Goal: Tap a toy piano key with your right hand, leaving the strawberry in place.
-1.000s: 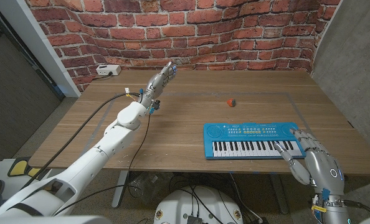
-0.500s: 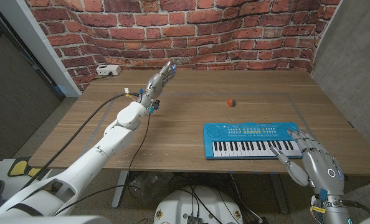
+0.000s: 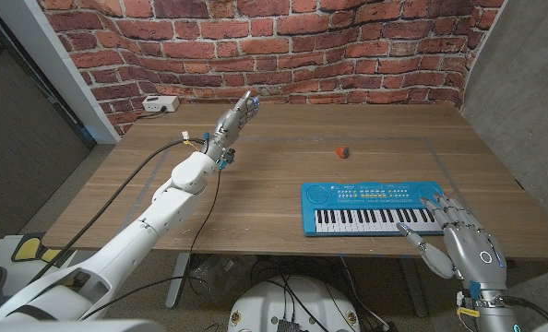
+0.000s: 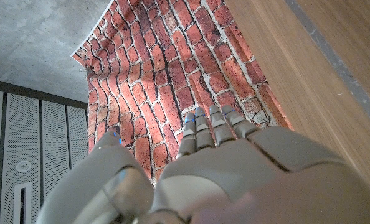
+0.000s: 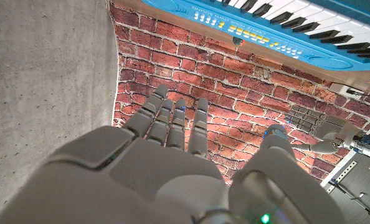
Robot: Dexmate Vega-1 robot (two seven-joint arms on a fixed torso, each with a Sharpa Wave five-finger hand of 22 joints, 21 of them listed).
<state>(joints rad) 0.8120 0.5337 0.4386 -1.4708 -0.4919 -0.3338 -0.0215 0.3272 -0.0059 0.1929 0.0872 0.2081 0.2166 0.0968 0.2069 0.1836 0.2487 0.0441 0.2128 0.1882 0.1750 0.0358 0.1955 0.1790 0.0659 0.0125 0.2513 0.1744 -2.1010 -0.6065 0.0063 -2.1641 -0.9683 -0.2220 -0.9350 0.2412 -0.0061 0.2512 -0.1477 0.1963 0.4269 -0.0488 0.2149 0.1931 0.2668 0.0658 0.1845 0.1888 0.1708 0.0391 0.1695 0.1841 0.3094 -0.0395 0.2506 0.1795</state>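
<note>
Head view: right hand (image 3: pixel 462 242) has turned a little and sunk slightly since a second ago. Then its fingers lay over the piano's (image 3: pixel 371 207) right-end keys; now the fingertips are still over the piano's right end, fingers spread, holding nothing. Reads as hand sinking slightly over the piano, though actual key contact can't be confirmed. Strawberry (image 3: pixel 342 150) unmoved, well apart beyond the piano toward the wall. Left hand (image 3: pixel 238 116) unchanged, stretched far out on the left side of the table near the wall, fingers straight and close together, empty. White box (image 3: pixel 160 104) at the far left corner.

Left wrist view: left hand (image 4: pixel 222 162) fingers extended side by side, nothing in them, brick wall (image 4: pixel 172 81) past them.

Right wrist view: right hand (image 5: pixel 172 155) fingers apart, thumb off to one side, empty; piano (image 5: pixel 284 31) clear of the fingertips, no touch visible. Left hand (image 5: pixel 319 124) shows far off.
</note>
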